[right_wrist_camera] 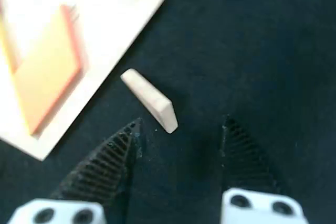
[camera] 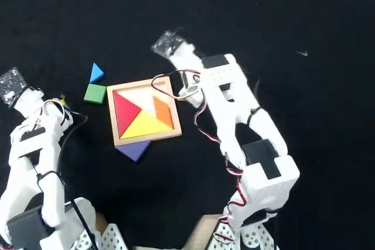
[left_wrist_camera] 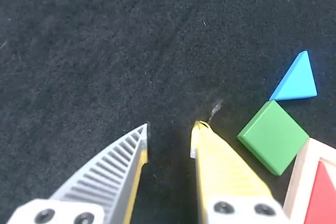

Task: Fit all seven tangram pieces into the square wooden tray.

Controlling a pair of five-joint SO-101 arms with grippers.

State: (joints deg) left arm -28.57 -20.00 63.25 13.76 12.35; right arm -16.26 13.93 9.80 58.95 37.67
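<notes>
The square wooden tray (camera: 116, 140) holds a red triangle (camera: 124, 111), a yellow triangle (camera: 145, 126) and an orange piece (camera: 163, 111). A small blue triangle (camera: 96, 73) and a green square (camera: 95, 93) lie on the cloth to its left, and a purple triangle (camera: 133, 150) at its near edge. In the left wrist view my left gripper (left_wrist_camera: 171, 127) is open over bare cloth, beside the green square (left_wrist_camera: 273, 136) and blue triangle (left_wrist_camera: 296, 80). My right gripper (right_wrist_camera: 181, 124) is open just short of a pale piece (right_wrist_camera: 149, 100) lying off the tray's right side.
A black cloth covers the table (camera: 304, 86). The right arm (camera: 234, 109) stretches beside the tray's right side, and the left arm (camera: 32, 144) stands at the left edge. Wide bare cloth lies to the right and at the back.
</notes>
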